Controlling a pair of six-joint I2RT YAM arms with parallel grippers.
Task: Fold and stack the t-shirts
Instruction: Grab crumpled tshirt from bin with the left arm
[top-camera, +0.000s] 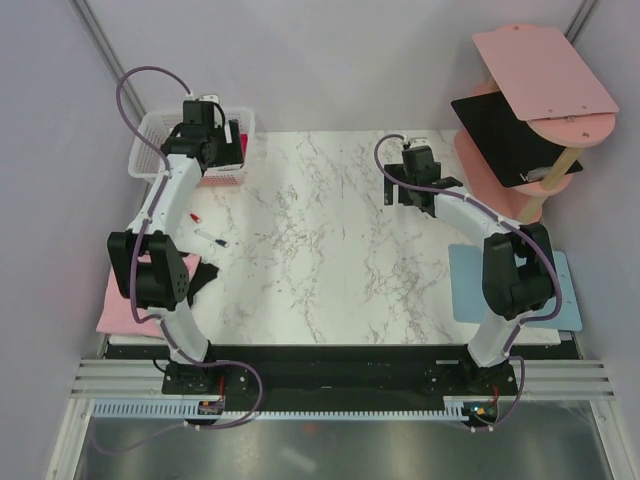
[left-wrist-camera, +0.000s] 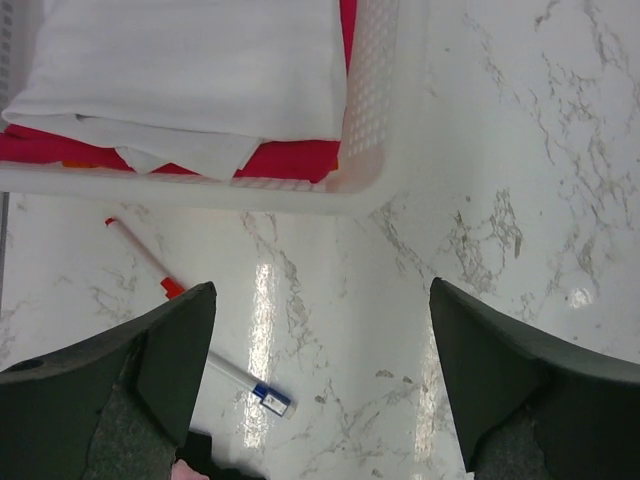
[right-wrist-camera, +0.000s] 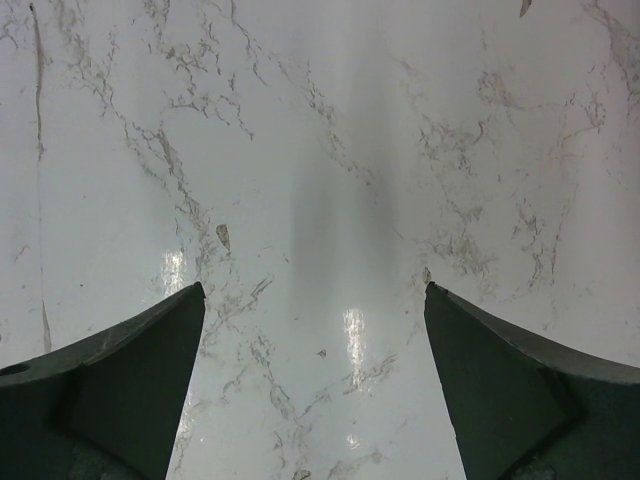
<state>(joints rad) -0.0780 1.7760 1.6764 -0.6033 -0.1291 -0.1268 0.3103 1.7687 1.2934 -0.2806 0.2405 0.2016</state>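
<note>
Both grippers are released, jaws spread wide, holding nothing. The left gripper (left-wrist-camera: 320, 288) hangs at the upper left of the top view, by a white basket (left-wrist-camera: 370, 110) where the white t-shirt (left-wrist-camera: 200, 70) lies folded on the magenta-red t-shirt (left-wrist-camera: 290, 160). 2 pens (left-wrist-camera: 140, 255) lie on the marble table (top-camera: 320, 250) just below the basket. The right gripper (right-wrist-camera: 312, 290) hovers over bare marble, upper right of centre. At the lower left edge, the pink t-shirt (top-camera: 125, 305) and black t-shirt (top-camera: 203, 275) lie beside the left arm. A light-blue mat (top-camera: 465, 290) sits at the lower right.
</note>
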